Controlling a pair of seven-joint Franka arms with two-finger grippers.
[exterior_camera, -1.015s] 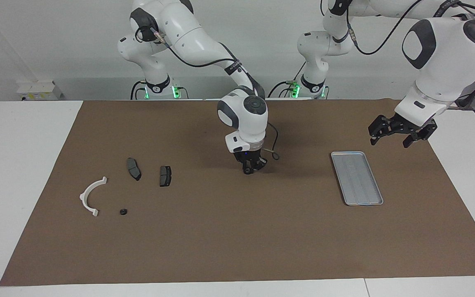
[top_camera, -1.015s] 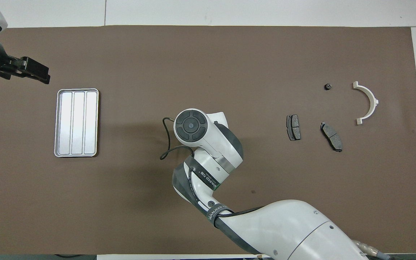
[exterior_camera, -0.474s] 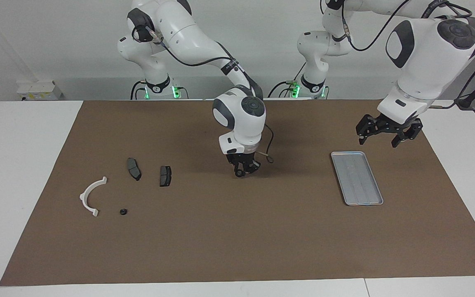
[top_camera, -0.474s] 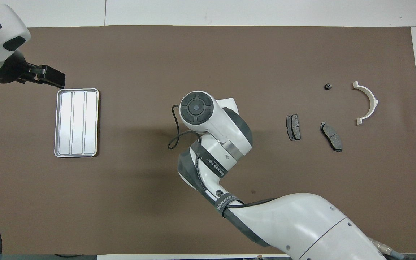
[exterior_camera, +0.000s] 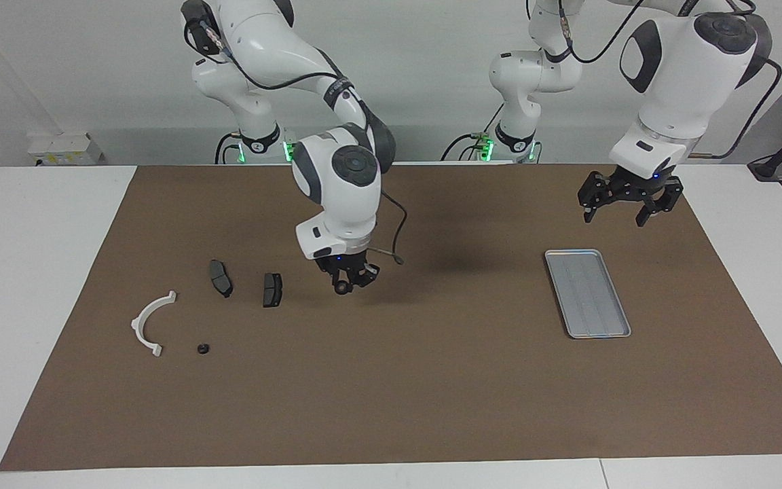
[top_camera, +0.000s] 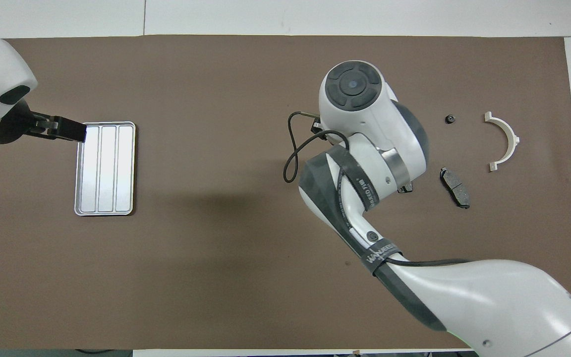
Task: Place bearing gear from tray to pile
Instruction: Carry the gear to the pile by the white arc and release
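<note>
Now the right gripper [exterior_camera: 349, 285], closed on the small dark bearing gear [exterior_camera: 342, 289], has moved over the mat close to the pile [exterior_camera: 218, 299]; the open left gripper [exterior_camera: 625, 202] waits above the tray [exterior_camera: 588, 293], which lies empty.

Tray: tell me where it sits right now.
The tray lies flat on the brown mat toward the left arm's end of the table, with the open left pincer hanging near its end away from the robot.
</note>
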